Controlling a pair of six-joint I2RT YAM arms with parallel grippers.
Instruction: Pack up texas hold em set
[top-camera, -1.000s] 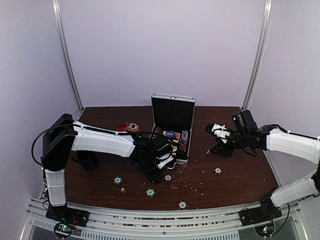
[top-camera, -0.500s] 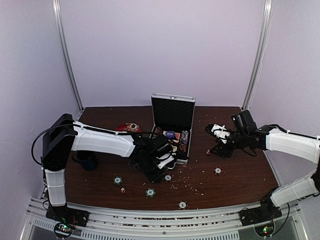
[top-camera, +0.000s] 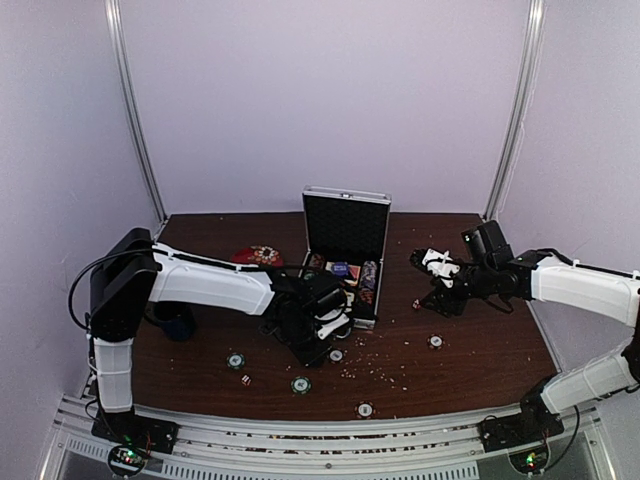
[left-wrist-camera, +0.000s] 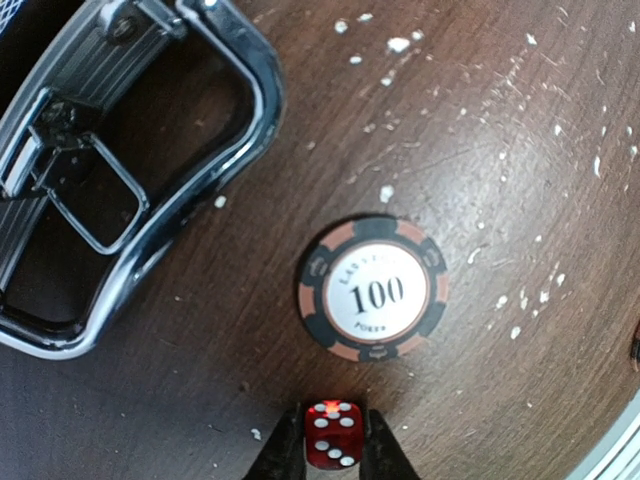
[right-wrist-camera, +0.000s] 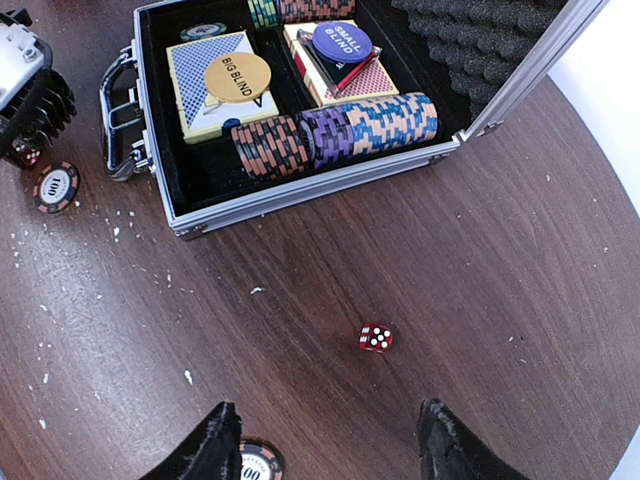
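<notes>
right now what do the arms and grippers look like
The left arm and right arm have white shells, black joints and black bases with green lights. A thin black cable loops by each. The left gripper and right gripper have black fingers.

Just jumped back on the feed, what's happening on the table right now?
The left gripper pinches a red die beside a 100 chip, near the handle of the open aluminium case. The right gripper hangs open above a second red die on the table, right of the case. The case already holds card decks and a row of chips; other chips lie loose on the table.
</notes>
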